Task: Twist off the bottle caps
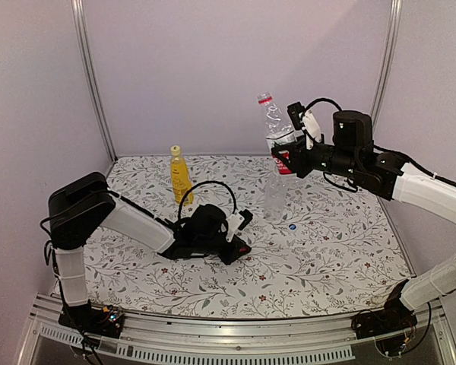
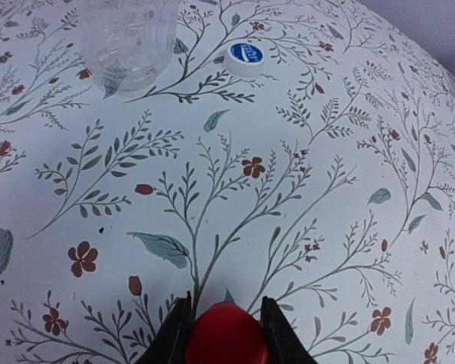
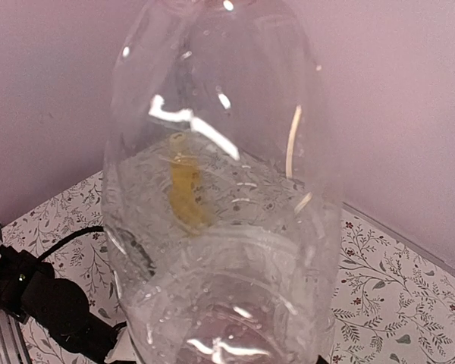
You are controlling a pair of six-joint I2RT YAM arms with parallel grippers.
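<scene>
My left gripper (image 1: 239,242) is low over the table, shut on the red bottle cap (image 2: 226,337), which sits between its two black fingers (image 2: 174,334). My right gripper (image 1: 286,157) holds the clear bottle with a red label (image 1: 277,131) up in the air, tilted; a red band shows at its top. That bottle (image 3: 220,227) fills the right wrist view and hides the fingers. The clear unlabelled bottle (image 1: 275,196) stands on the table, with the blue-white cap (image 1: 292,226) lying loose beside it. The blue-white cap (image 2: 246,54) also appears in the left wrist view. The yellow bottle (image 1: 181,176) stands at the back with its yellow cap (image 1: 175,150) on.
The floral tablecloth (image 1: 342,251) covers the table, which ends at pale walls behind and on both sides. A metal rail (image 1: 213,334) runs along the near edge. The base of the unlabelled bottle (image 2: 129,42) stands ahead of the left gripper.
</scene>
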